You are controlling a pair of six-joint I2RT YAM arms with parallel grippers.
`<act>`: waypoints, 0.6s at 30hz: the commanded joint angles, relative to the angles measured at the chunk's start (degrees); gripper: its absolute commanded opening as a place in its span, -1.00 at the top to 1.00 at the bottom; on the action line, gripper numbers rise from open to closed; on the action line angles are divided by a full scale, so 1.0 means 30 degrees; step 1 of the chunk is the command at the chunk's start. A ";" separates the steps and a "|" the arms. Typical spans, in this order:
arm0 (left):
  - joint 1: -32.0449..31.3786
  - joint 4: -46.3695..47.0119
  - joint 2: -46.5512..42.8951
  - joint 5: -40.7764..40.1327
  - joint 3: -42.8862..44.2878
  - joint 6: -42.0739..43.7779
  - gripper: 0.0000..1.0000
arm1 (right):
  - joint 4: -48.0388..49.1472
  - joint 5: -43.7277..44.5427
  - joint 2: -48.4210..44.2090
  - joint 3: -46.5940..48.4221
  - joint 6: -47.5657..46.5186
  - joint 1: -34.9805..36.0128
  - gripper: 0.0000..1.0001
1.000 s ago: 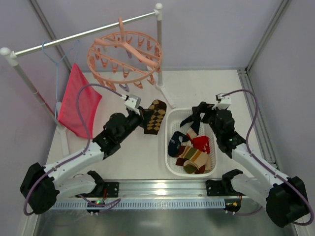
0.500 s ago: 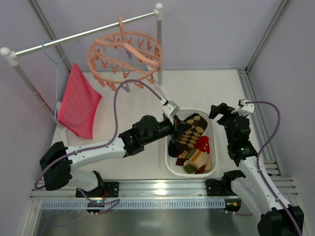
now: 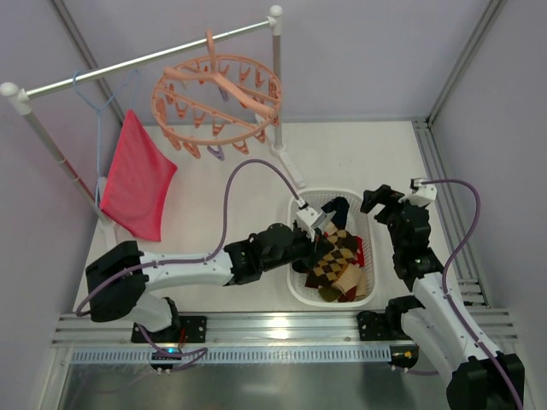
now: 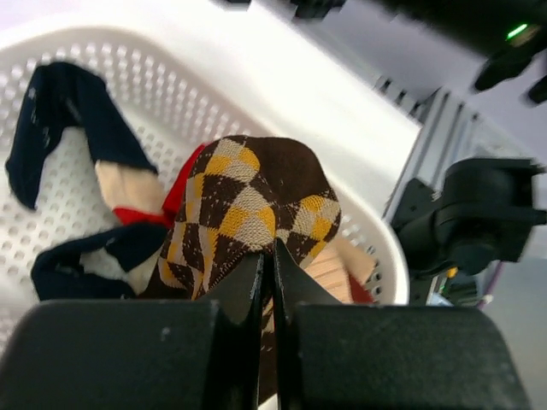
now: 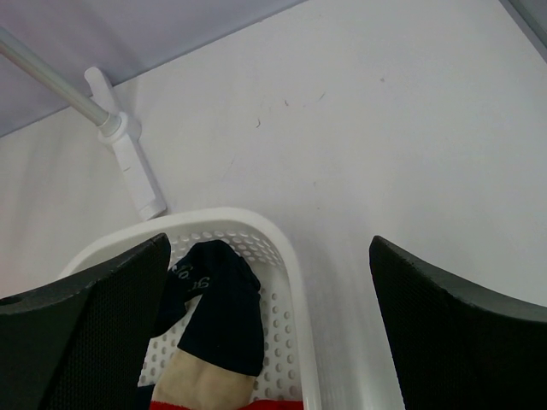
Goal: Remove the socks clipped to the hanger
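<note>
Pinching the diamond-patterned sock [image 4: 256, 201] over the basket [image 4: 111, 77], the left claw [image 4: 267, 252] is clamped; the right claw [image 5: 269, 248] gapes wide.

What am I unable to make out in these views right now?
Left wrist: whatever lies beneath the diamond-patterned sock, hidden by it and the left gripper.
Right wrist: most of the basket, past the lower edge or behind the right gripper.
Top external: hanger pegs, too small to check.

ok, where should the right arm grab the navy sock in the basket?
Probably the navy sock's dark end by the basket's far wall, from straight above with the right gripper, jaws open. That end lies bare on top; the basket walls block a side approach, and its beige part runs toward the diamond sock pinched in the left gripper.
</note>
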 commanded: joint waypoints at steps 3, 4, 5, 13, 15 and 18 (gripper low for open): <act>-0.0373 -0.0956 0.0568 -0.2073 0.0315 0.0114 0.43 | 0.1001 -0.0210 0.0149 0.0085 0.0080 -0.0105 -0.96; -0.0432 -0.1075 0.0568 -0.2337 0.0345 0.0202 0.00 | 0.0973 -0.0239 0.0150 0.0115 0.0080 -0.0105 -0.96; -0.0462 -0.1250 0.0568 -0.2746 0.0404 0.0290 -0.99 | 0.0972 -0.0269 0.0208 0.0144 0.0022 -0.0105 -0.96; -0.0872 -0.1867 -0.0074 -0.2135 0.0288 0.2808 -1.00 | 0.0855 -0.0269 0.0180 0.0144 -0.0096 -0.0135 -0.96; -0.0931 -0.1983 -0.0747 -0.2834 -0.0151 0.3364 -0.99 | 0.0767 -0.0210 0.0092 0.0144 -0.0096 -0.0135 -0.96; -0.0902 -0.2743 -0.1861 -0.4442 -0.0678 0.3951 -0.99 | 0.0768 -0.0269 0.0121 0.0144 -0.0096 -0.0135 -0.96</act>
